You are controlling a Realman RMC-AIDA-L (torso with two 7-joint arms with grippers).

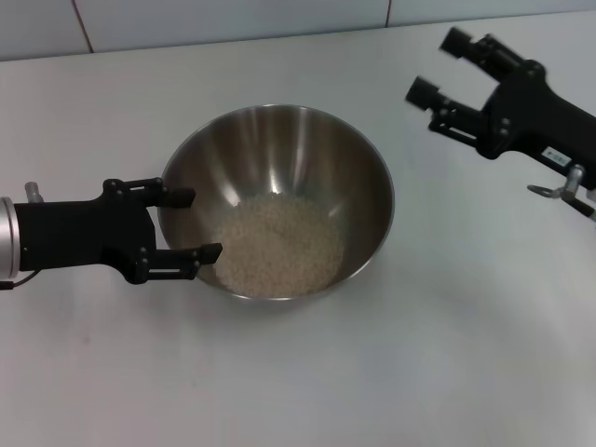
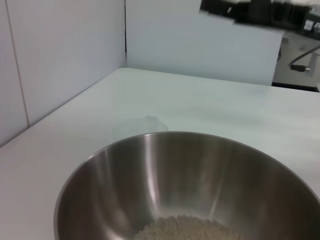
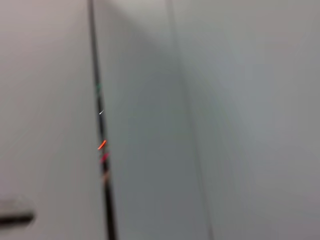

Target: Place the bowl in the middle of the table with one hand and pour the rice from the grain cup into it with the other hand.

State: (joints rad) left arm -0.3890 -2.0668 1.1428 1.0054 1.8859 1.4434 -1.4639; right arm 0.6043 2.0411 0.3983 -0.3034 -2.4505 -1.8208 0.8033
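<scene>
Rice (image 1: 279, 242): pale heap lodged in the bottom of the bowl (image 1: 358, 168). Bowl is set near the middle of the white bench (image 1: 419, 372). Left gripper (image 1: 191, 224): fingers are spread apart at the bowl's left rim, with nothing clamped. Right gripper (image 1: 440, 67): held raised at the far right, well apart from the bowl, fingers open and empty.

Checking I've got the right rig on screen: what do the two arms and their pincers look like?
Both pincers are black with two fingers each. The left pincer sits on a black body joined to a silver wrist section. The right pincer has blocky fingertips, a small white label on its black body and a silvery-grey fitting beside it.
</scene>
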